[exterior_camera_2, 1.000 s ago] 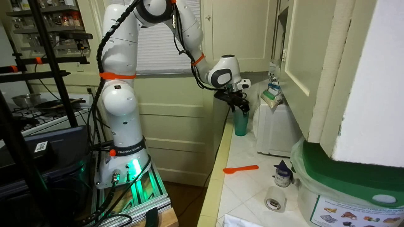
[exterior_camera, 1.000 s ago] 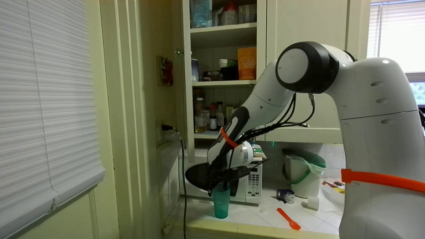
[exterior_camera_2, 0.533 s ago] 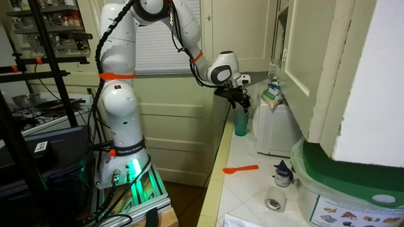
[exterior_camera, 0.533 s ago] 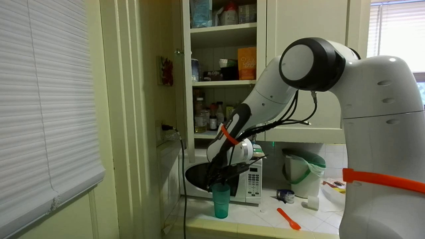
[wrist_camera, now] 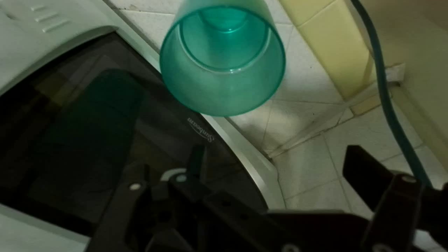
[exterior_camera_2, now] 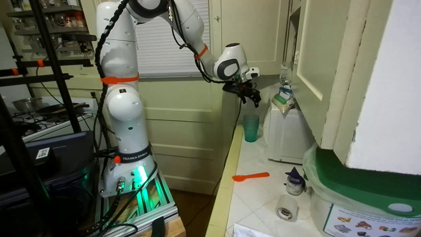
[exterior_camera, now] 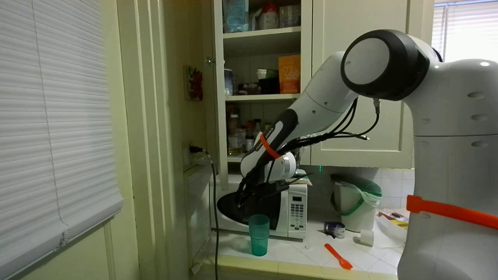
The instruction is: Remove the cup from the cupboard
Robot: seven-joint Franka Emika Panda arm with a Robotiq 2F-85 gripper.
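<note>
My end effector [exterior_camera_2: 250,103], jaws spread and released, rides higher than a second ago, now clear of the cup [exterior_camera_2: 251,129], which stands unmoved, upright on the surface [exterior_camera_2: 253,197]. Wrist view alone: "Sunbeam" on the microwave [wrist_camera: 154,126], then the cup's inner base.

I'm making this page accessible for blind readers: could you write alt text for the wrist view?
A teal tumbler, seen from above into its mouth, stands on a white-tiled counter beside a dark-fronted microwave. Along the bottom of the picture, the black gripper is spread open, holding nothing; a dark cable runs down the right.
</note>
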